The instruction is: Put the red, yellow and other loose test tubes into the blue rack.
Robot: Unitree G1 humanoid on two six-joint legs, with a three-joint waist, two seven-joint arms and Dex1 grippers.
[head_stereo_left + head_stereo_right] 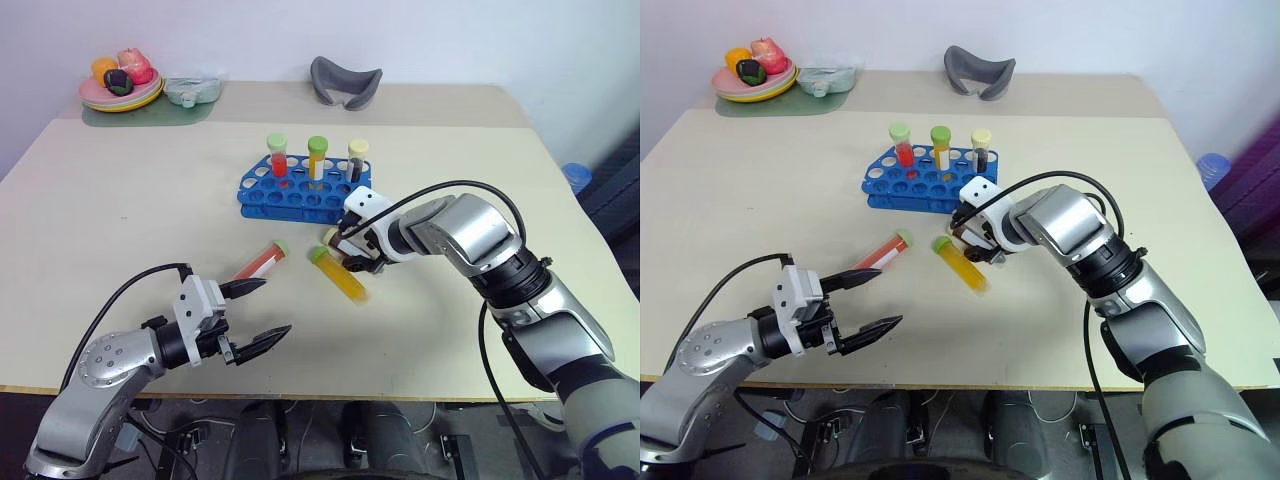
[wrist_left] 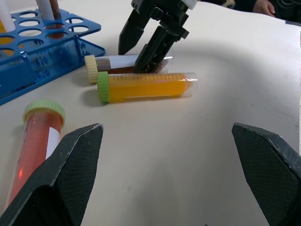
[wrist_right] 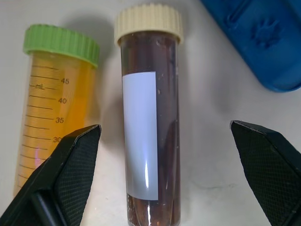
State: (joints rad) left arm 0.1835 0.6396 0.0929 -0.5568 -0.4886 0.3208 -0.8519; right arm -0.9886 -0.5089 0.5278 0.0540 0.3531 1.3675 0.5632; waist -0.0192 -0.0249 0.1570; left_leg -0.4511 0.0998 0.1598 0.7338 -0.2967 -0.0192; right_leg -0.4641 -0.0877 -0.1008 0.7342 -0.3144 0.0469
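Right pincer [image 3: 162, 136] gapes over the dark tube [image 3: 149, 117], yellow tube [image 3: 49, 103] beside it. Left pincer [image 1: 255, 315] hangs open at seven o'clock, near the table [image 1: 400, 380] edge.

Blue rack [image 1: 300, 192] holds three tubes; just in front of it, the right pincer [image 1: 352, 250] hangs wide open over the dark tube [image 1: 340, 274].
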